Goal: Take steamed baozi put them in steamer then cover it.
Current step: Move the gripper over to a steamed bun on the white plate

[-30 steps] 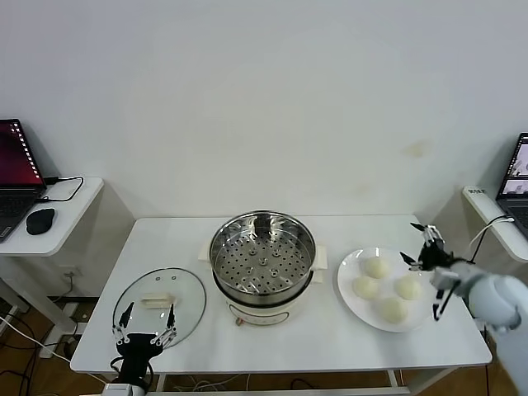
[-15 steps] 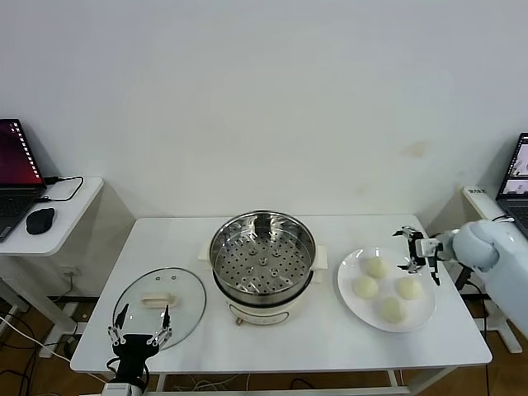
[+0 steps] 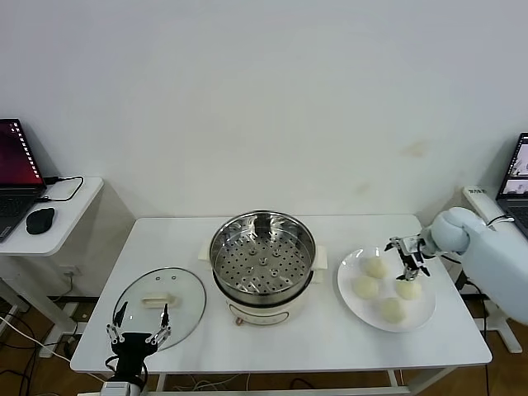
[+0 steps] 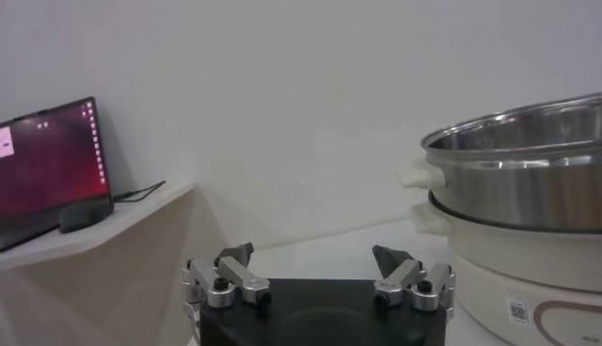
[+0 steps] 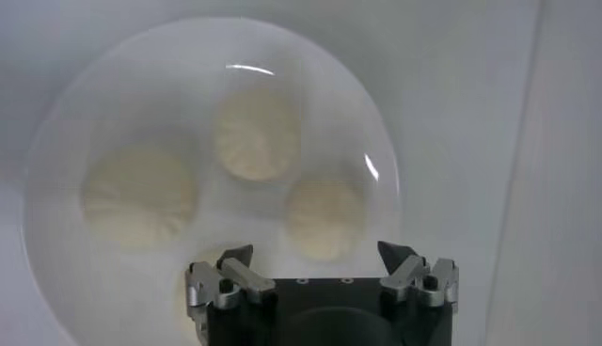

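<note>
Four off-white baozi lie on a white plate point(image 3: 345, 290) at the table's right: one at the back point(image 3: 376, 267), one on the left point(image 3: 365, 287), one on the right point(image 3: 407, 289), one in front point(image 3: 392, 310). My right gripper point(image 3: 405, 257) is open and empty, hovering over the plate's back right part. In the right wrist view it point(image 5: 315, 256) is above a baozi point(image 5: 324, 218), with three more point(image 5: 256, 132) point(image 5: 139, 195) beyond. The steel steamer point(image 3: 262, 252) stands open and empty mid-table. The glass cover point(image 3: 159, 301) lies flat to its left. My left gripper point(image 3: 139, 323) is open at the front left edge.
The left wrist view shows the steamer basket point(image 4: 527, 179) on its cream base point(image 4: 527, 268), my open left gripper point(image 4: 315, 261) and a laptop point(image 4: 47, 160) on a side table. Another side desk with a laptop point(image 3: 516, 177) stands at the right.
My right gripper has swung left from beyond the plate's right edge to above the baozi. My left gripper has shifted slightly to the left.
</note>
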